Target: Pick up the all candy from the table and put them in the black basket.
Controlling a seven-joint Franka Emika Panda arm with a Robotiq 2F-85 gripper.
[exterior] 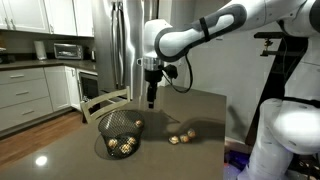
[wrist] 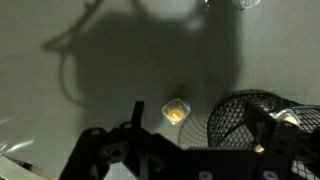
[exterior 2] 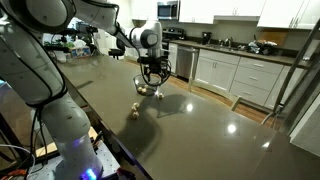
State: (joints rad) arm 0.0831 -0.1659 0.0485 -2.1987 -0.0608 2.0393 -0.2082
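- A home kitchen: white cabinets point(exterior: 25, 95) and a steel fridge point(exterior: 118, 45) stand behind the dark, glossy table point(exterior: 205, 110).
- The basket point(exterior: 120, 133) sits on the table near its edge. Several gold balls already lie in its bottom, so I judge the task partly done.
- More candy point(exterior: 181, 137) lies loose on the bare top, a small cluster just beside the basket and apart from it. The same cluster shows in an exterior view from the other side point(exterior 2: 134, 108).
- The gripper point(exterior: 151, 101) hangs from the arm, pointing straight down, above the table near the basket's rim and clear of the wood.
- Its jaws stand spread wide and hold nothing. That fits a hand either done dropping a piece or readying for the next one.
- The wrist view looks down on one wrapped ball point(wrist: 176, 112) lying alone on the table, with the mesh wall point(wrist: 240, 120) just to its side.
- That ball seems the likely next target: a descent over it with the jaws either side would do.
- The foil balls are round and may roll if nudged, so a centred close matters.
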